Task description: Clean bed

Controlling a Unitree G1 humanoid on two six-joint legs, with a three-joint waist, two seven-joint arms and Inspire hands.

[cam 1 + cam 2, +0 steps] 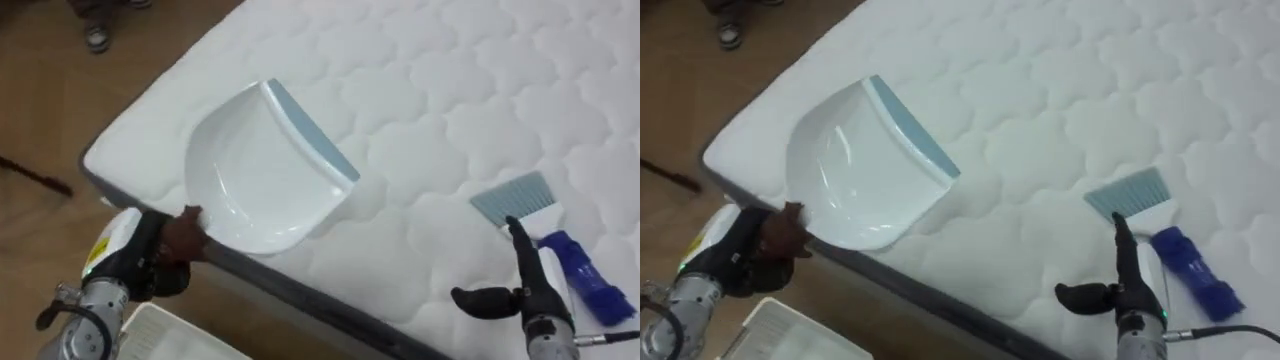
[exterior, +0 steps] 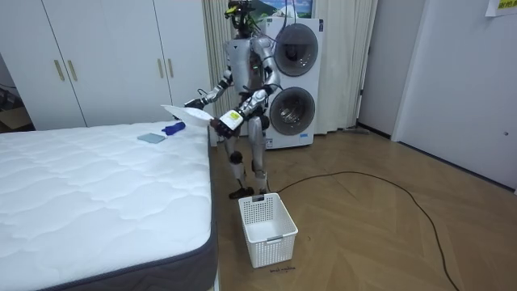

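Left hand (image 1: 172,248) gripping dustpan (image 1: 262,185), basket (image 2: 271,230) below

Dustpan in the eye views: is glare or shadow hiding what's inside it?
Left eye view: small bright sheens on the glossy floor of the dustpan, but its inside reads plainly; faint shadow under its lip on the mattress. Room view: even light, no hard shadows on the mattress.

One dustpan (image 1: 265,175), one brush (image 1: 558,243) (blue-handled), one basket (image 2: 271,238), one mattress (image 1: 450,90).

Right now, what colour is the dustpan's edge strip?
Pale blue strip on a white dustpan; left eye view.
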